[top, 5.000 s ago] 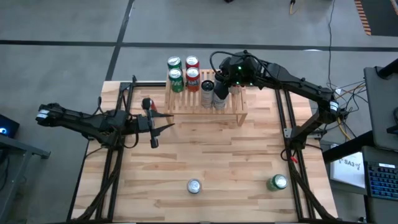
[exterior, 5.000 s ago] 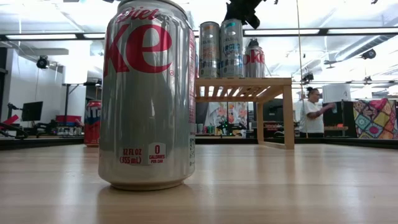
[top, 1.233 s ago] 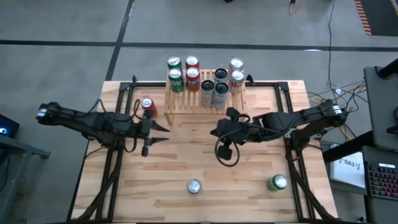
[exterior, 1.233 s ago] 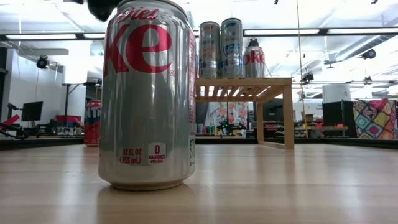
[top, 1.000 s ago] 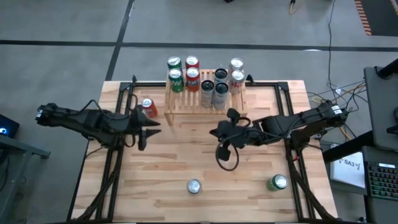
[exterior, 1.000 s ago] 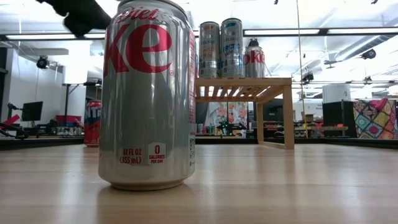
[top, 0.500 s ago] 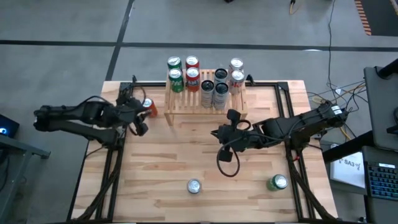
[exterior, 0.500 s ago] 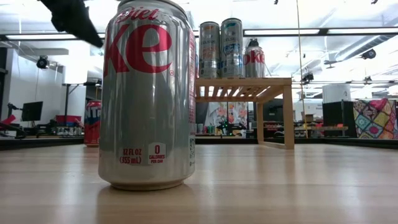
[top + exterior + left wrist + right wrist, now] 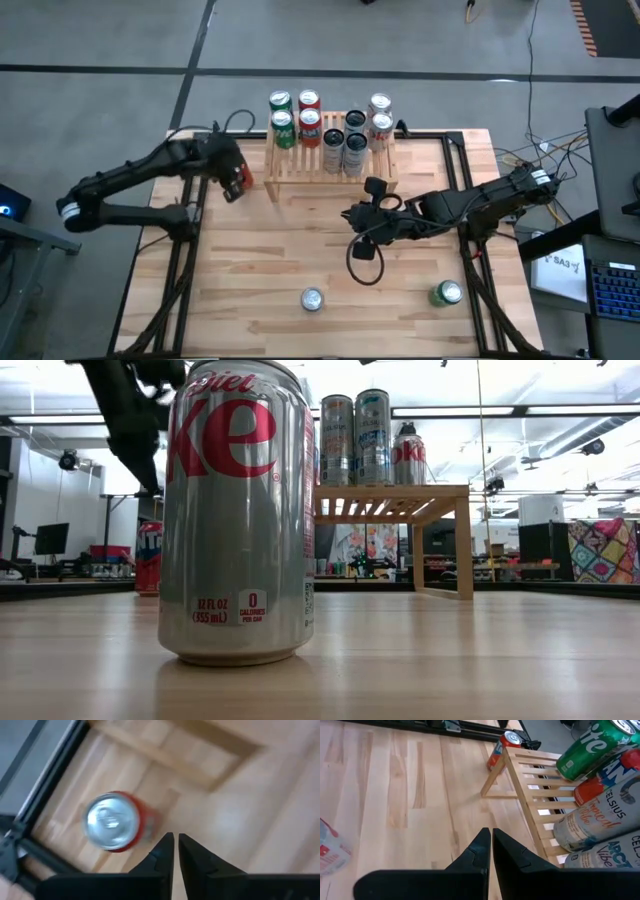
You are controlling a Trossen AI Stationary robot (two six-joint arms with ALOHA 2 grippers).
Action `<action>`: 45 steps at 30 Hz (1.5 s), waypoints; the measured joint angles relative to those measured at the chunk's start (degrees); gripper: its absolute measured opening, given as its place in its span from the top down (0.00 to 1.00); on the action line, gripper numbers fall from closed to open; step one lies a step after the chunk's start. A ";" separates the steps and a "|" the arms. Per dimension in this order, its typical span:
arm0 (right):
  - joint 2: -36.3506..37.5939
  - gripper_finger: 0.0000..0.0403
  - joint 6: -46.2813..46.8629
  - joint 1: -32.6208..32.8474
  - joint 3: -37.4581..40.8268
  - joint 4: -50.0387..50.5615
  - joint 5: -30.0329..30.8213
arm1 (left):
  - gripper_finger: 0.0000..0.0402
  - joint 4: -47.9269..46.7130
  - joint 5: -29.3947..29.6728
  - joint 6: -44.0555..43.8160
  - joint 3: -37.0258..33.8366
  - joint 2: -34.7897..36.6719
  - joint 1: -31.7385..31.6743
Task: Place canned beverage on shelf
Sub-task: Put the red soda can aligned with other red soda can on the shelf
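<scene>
A red can [image 9: 243, 178] stands upright on the table, just left of the shelf [image 9: 330, 168], a low light-wood slatted rack that bears several upright cans [image 9: 345, 140]. My left gripper [image 9: 232, 188] hangs above the table beside the red can [image 9: 112, 822], pointing steeply down. Its fingers [image 9: 175, 847] are shut and stand a little apart from the can. My right gripper [image 9: 352, 218] hovers over the table's middle, in front of the shelf [image 9: 535, 795], shut [image 9: 491, 840] and empty.
A silver Diet Coke can [image 9: 312, 298] stands near the table's near edge and fills the low view [image 9: 238, 510]. A green can [image 9: 447, 292] stands at the near right. A black cable loop [image 9: 362, 262] hangs below my right arm. Bare wood lies between the shelf and the near cans.
My left gripper has swung from the table's left middle toward the far edge and the red can. It has tipped from nearly level to steeply down, and its fingers have shut on nothing. The red can has not moved.
</scene>
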State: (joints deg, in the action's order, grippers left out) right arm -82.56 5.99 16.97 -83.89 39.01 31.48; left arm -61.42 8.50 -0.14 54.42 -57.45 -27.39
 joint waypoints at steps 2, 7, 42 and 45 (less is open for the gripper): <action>0.02 0.98 -0.03 0.00 0.15 -0.04 0.00 | 0.98 0.77 0.27 1.42 0.10 -1.93 -4.48; 0.03 0.98 -0.04 0.00 0.22 0.12 -0.04 | 0.98 1.49 0.53 5.36 0.17 -5.88 -13.09; 0.07 0.98 -0.02 0.00 0.22 -0.36 -0.09 | 0.18 6.16 -0.51 3.10 -1.23 -6.54 -15.63; 0.07 0.98 -0.02 0.00 0.22 -0.36 -0.09 | 0.19 6.44 -0.51 2.58 -1.90 -6.56 -15.61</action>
State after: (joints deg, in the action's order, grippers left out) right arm -82.50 5.98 16.97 -83.68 38.65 31.40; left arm -54.98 7.99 2.45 52.52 -64.01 -43.00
